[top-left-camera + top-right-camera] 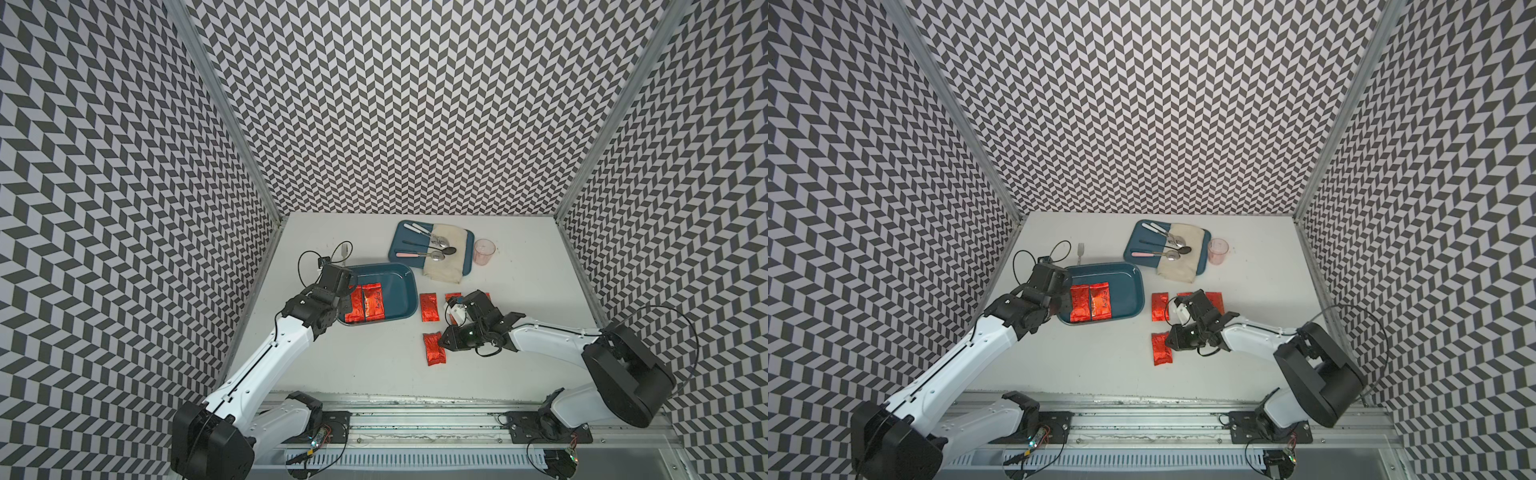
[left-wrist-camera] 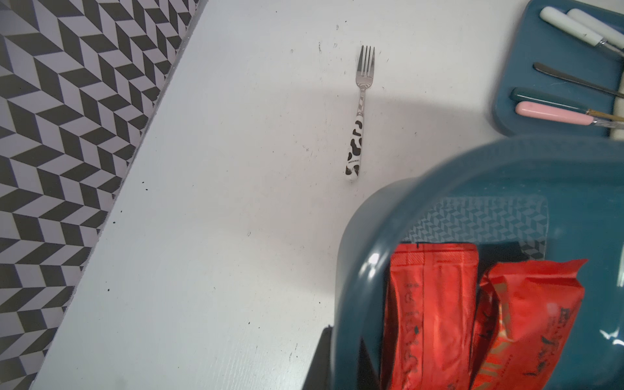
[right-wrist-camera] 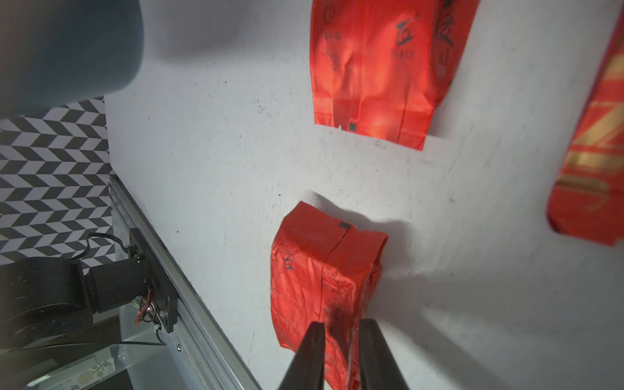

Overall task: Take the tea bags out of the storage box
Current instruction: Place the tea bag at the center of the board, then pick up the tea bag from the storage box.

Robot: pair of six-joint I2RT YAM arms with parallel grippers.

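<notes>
Left claw (image 1: 344,306) clamped on storage box (image 1: 405,291) wall (two tea bags (image 1: 365,307) inside). Right claw (image 3: 342,326) slightly parted, fingertips (image 3: 314,337) straddling crumpled tea bag (image 3: 320,270) lying on table (image 3: 202,169).

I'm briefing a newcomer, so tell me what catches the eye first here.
The shiny red-orange foil tea bags stand out: four lie on the white table, two more in the deep dark-teal plastic storage box to their left. The right gripper straddles the end of the frontmost sachet. Black-and-white chevron walls surround it all.
</notes>
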